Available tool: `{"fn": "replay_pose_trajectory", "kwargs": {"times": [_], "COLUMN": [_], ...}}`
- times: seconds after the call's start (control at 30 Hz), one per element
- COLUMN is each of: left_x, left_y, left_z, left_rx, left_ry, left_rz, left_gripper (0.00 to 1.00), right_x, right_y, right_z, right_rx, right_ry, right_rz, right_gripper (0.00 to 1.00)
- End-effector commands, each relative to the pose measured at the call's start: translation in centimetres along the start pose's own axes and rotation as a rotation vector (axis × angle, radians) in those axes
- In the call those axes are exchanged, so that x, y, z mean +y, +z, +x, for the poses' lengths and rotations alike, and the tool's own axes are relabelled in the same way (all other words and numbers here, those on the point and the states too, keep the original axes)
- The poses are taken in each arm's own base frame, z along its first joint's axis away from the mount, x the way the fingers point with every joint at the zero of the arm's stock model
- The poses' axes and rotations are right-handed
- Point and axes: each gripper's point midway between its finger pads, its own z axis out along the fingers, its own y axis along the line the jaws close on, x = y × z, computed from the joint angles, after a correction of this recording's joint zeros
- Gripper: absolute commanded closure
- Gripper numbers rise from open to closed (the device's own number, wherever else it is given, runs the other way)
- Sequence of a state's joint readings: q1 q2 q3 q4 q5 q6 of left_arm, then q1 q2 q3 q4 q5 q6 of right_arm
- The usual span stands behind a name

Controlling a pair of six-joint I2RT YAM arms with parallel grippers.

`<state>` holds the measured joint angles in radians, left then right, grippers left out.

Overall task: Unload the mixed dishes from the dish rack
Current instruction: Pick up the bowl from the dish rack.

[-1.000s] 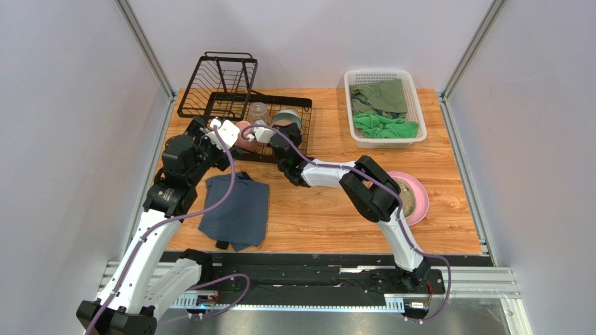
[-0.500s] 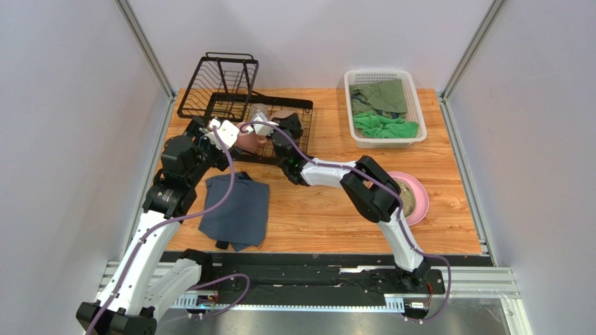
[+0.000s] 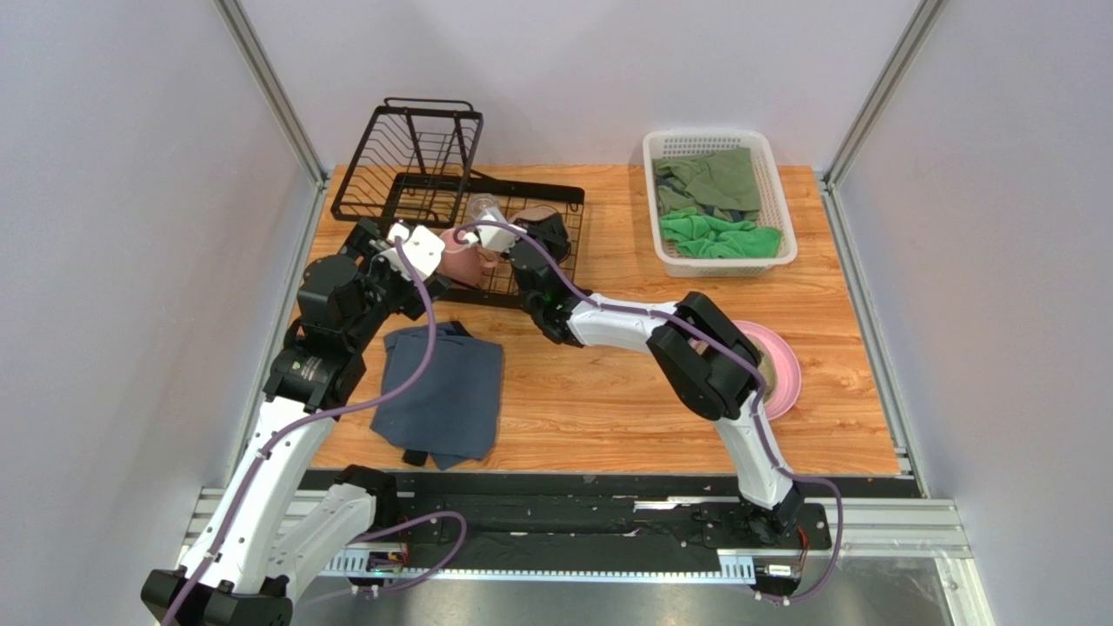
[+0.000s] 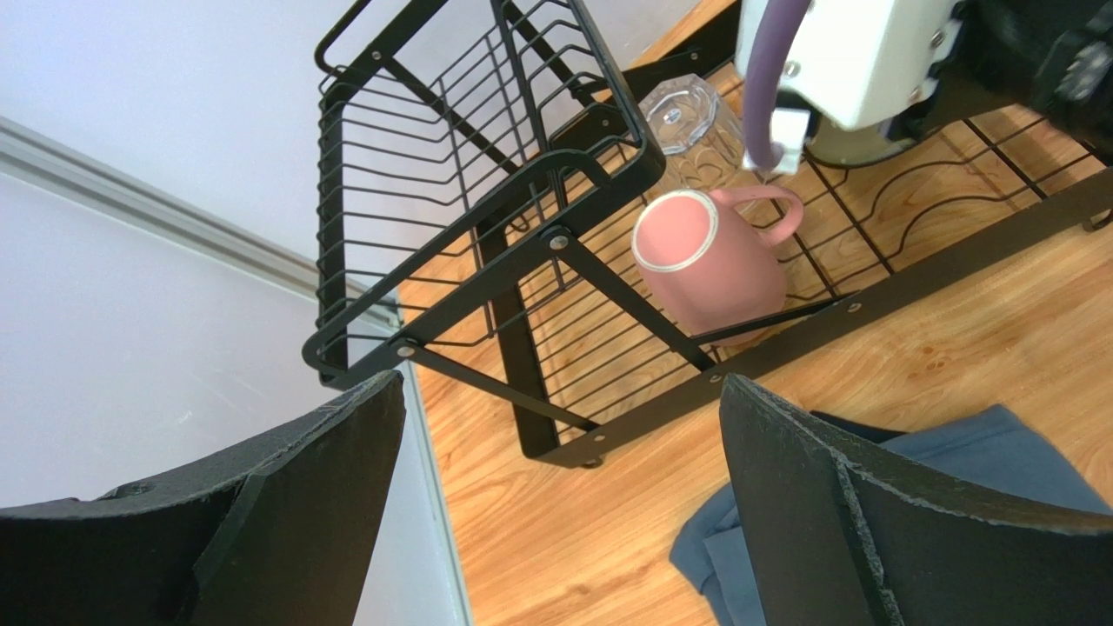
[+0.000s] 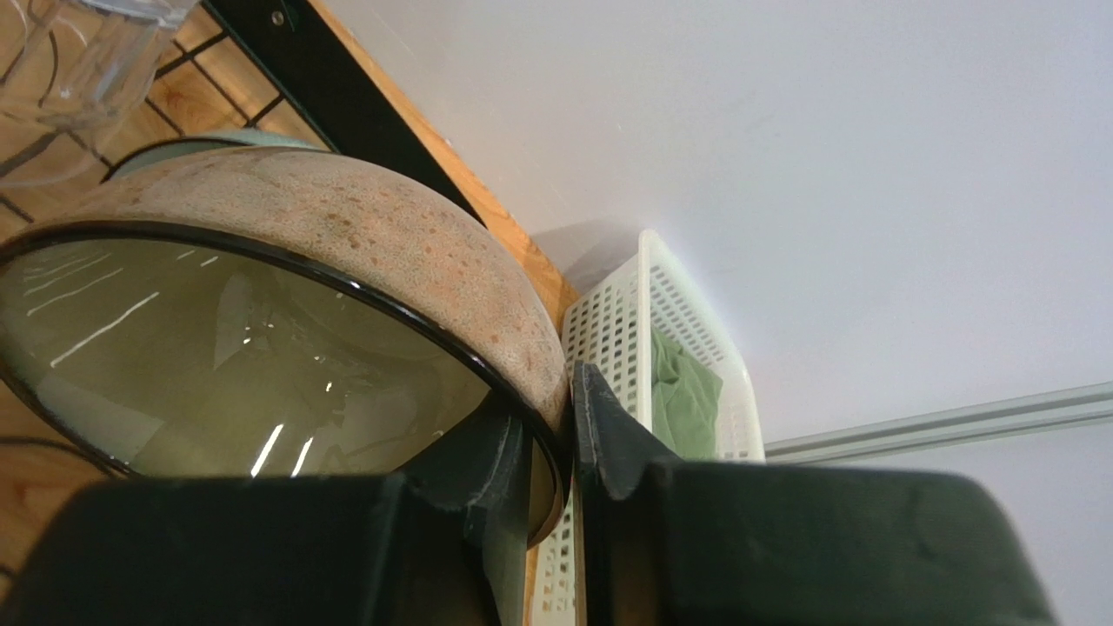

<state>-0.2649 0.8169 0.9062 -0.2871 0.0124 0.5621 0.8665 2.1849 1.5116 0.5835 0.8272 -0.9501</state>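
Observation:
The black wire dish rack (image 3: 416,163) stands at the back left. A pink mug (image 4: 703,268) lies on its side on the lower tray, with a clear glass (image 4: 687,120) behind it. My right gripper (image 5: 564,437) is shut on the rim of the dark bowl (image 5: 261,339), which is tilted above the tray; the top view shows the gripper (image 3: 546,235) and the bowl (image 3: 525,217). My left gripper (image 4: 559,391) is open and empty, just in front of the rack's left end near the mug (image 3: 457,258). The pink plate (image 3: 784,359) lies at the right with the cream plate (image 3: 767,378) on it, partly hidden by my right arm.
A folded blue-grey cloth (image 3: 442,391) lies in front of the rack, under my left arm. A white plastic basket (image 3: 716,202) of green cloths stands at the back right. Grey walls close in the table on both sides.
My right gripper was already closed on the bowl's rim and has lifted it a little. The left arm has barely moved.

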Motion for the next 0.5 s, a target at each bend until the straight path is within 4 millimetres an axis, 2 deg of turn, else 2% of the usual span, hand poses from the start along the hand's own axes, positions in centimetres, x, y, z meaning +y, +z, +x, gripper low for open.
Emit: {"fn": "replay_pose_trajectory", "kwargs": {"times": [0.0, 0.07, 0.1, 0.17, 0.2, 0.27, 0.3, 0.33, 0.37, 0.43, 0.47], "left_x": [1.3, 1.3, 1.1, 1.0, 0.9, 0.7, 0.6, 0.5, 0.3, -0.1, -0.3], "left_y": [-0.8, -0.9, -0.9, -1.0, -1.1, -1.1, -1.2, -1.2, -1.2, -1.3, -1.3], "left_z": [-1.5, -1.6, -1.6, -1.6, -1.6, -1.6, -1.6, -1.7, -1.7, -1.6, -1.6], "left_rx": [-0.043, -0.046, -0.045, -0.047, -0.044, -0.046, -0.044, -0.045, -0.044, -0.04, -0.042], "left_ry": [-0.024, -0.025, -0.027, -0.03, -0.031, -0.036, -0.04, -0.041, -0.04, -0.04, -0.037], "left_rz": [-0.042, -0.041, -0.034, -0.028, -0.022, -0.012, -0.005, 0.001, 0.011, 0.035, 0.048], "left_gripper": [0.02, 0.02, 0.02, 0.02, 0.02, 0.02, 0.02, 0.02, 0.02, 0.02, 0.02], "right_x": [-8.9, -8.6, -9.6, -9.4, -10.2, -10.2, -11.2, -11.4, -10.9, -12.2, -11.9], "right_y": [-2.3, -2.7, -3.3, -3.9, -4.4, -5.1, -5.7, -6.0, -6.4, -7.3, -7.6], "right_z": [-4.6, -4.2, -4.6, -4.3, -4.6, -4.2, -4.4, -4.3, -3.6, -3.0, -2.0], "right_rx": [-0.073, -0.053, -0.059, -0.04, -0.046, -0.028, -0.032, -0.027, -0.004, 0.014, 0.04], "right_ry": [0.284, 0.304, 0.326, 0.342, 0.358, 0.372, 0.391, 0.397, 0.404, 0.426, 0.436], "right_rz": [0.075, 0.029, 0.024, -0.024, -0.034, -0.08, -0.087, -0.103, -0.147, -0.176, -0.222], "right_gripper": [1.0, 1.0, 1.0, 1.0, 1.0, 1.0, 1.0, 1.0, 1.0, 1.0, 1.0]}}
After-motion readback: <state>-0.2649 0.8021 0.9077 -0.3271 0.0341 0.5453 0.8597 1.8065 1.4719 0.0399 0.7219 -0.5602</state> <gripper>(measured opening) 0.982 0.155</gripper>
